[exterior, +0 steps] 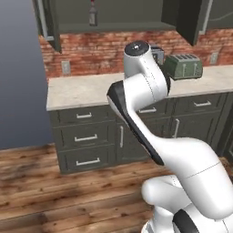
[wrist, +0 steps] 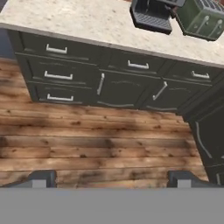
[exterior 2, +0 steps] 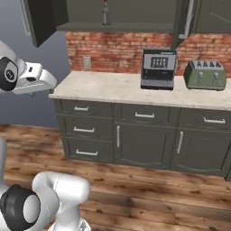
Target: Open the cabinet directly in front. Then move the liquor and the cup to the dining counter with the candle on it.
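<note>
End effector spread wide, holding nothing, hanging over the wood floor and looking down at it. Ahead of it: dark drawers and lower doors, then the beige table above them, with the coffee machine and green toaster just beside each other toward its right end. Cabinet is high above the table, well apart from the end effector, both doors swung open. Liquor stands upright on its shelf, left part. Can't make out the cup.
</note>
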Controlling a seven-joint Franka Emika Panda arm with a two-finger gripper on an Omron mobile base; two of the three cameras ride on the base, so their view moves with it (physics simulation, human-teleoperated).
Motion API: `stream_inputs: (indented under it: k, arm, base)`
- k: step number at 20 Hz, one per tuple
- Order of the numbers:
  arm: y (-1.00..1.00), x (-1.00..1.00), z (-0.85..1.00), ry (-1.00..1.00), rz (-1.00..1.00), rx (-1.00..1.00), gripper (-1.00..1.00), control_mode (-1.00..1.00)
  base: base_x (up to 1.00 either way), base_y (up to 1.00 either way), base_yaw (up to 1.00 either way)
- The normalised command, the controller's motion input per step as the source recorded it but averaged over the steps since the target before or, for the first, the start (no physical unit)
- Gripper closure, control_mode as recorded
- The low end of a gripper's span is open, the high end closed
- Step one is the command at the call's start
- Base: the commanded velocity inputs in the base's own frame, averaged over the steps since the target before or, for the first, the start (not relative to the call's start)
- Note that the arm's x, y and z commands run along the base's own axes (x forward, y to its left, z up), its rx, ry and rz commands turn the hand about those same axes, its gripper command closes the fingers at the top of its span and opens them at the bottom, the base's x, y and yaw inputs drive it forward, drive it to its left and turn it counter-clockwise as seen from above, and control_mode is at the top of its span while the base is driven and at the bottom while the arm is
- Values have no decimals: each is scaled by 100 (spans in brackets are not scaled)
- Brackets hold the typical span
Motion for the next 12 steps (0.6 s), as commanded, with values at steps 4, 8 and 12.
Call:
stream_inputs:
  k: [4,8,12]
  arm:
    - [0,0,0,0,0,0,-100,100]
    - [0,0,0,0,0,0,-100,100]
    - [0,0,0,0,0,0,-100,100]
  base:
    - [100,22,-8]
    - [100,-1,-5]
    - [100,-11,0]
